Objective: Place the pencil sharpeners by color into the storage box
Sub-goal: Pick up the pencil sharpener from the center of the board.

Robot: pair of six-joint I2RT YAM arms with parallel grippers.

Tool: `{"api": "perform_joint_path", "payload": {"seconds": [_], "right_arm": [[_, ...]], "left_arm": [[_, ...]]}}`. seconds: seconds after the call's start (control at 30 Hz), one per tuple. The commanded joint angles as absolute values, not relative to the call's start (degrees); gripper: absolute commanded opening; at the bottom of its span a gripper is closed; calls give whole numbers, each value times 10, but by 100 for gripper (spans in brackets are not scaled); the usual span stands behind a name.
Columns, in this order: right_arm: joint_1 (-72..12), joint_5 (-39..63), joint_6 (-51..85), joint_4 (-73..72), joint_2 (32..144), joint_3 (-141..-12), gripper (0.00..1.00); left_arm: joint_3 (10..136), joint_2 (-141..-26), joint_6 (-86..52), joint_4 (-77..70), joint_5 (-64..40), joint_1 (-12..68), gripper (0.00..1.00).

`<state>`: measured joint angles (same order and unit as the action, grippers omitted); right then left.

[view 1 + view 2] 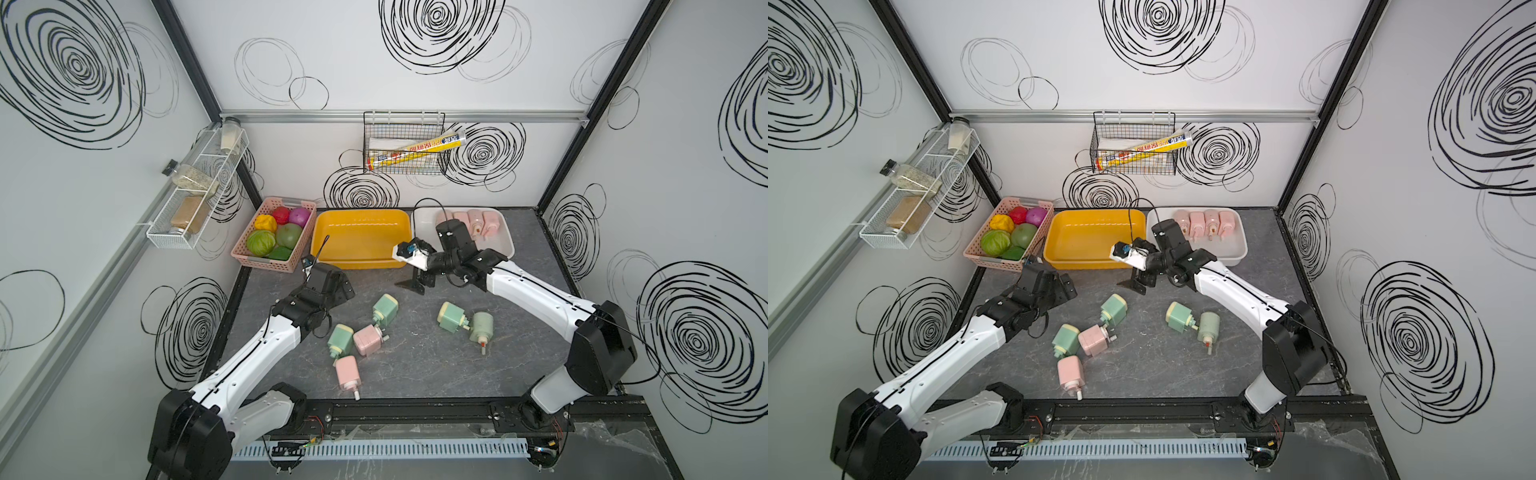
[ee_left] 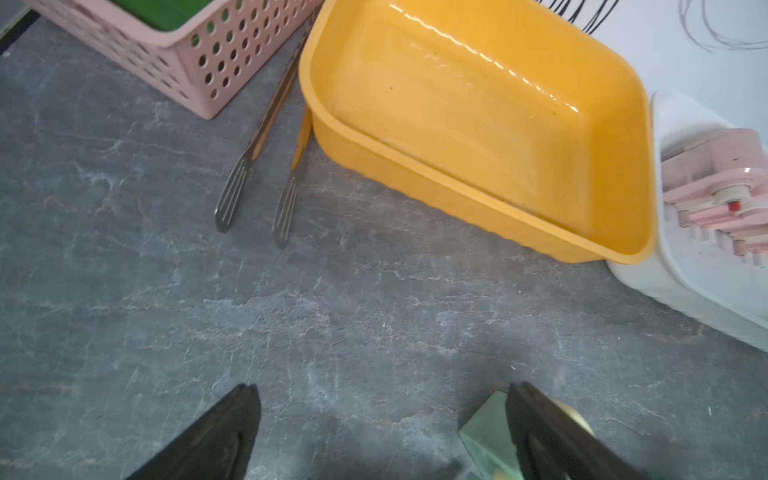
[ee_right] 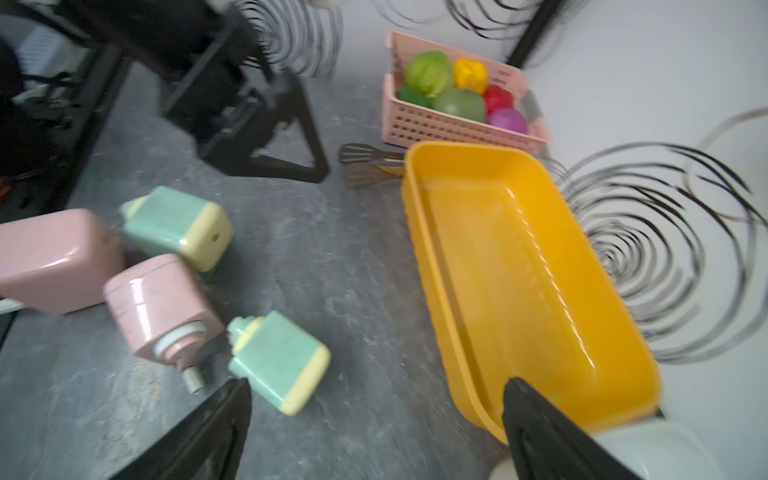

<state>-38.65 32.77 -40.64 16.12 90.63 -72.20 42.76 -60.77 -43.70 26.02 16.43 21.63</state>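
In the top views I count ten small boxy plastic pencil sharpeners. Four are mint green sharpeners (image 1: 453, 317) with cream ends. Six are pale pink: two loose pink sharpeners (image 1: 368, 340) and four boxed pink sharpeners (image 1: 1211, 222).

There are three open containers: one yellow plastic tub (image 1: 361, 237), one white plastic tub (image 1: 1229, 246) and one pink perforated plastic basket (image 1: 266, 259). I count six round toy vegetables (image 1: 261, 242): three green, one yellow, one red, one purple.

There is one pair of metal tongs (image 2: 235, 195), one black wire basket (image 1: 370, 137), one white wire rack (image 1: 166, 239) and three glass jars (image 1: 189, 174).
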Motion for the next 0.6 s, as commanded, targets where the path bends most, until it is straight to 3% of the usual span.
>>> {"api": "perform_joint_path", "payload": {"seconds": [0.0,0.1,0.3,0.57], "right_arm": [[-402,387,-511,262,914,-739,97],[-441,354,-525,299,933,-751,99],[-526,265,-514,339,981,-777,100],[-588,194,-507,364,1068,-822,98]], "left_arm": [[412,-580,-474,277,139,186,99],[390,-557,-488,288,101,148,99],[350,-515,-522,309,127,109,99],[315,-493,-525,290,68,86,99]]}}
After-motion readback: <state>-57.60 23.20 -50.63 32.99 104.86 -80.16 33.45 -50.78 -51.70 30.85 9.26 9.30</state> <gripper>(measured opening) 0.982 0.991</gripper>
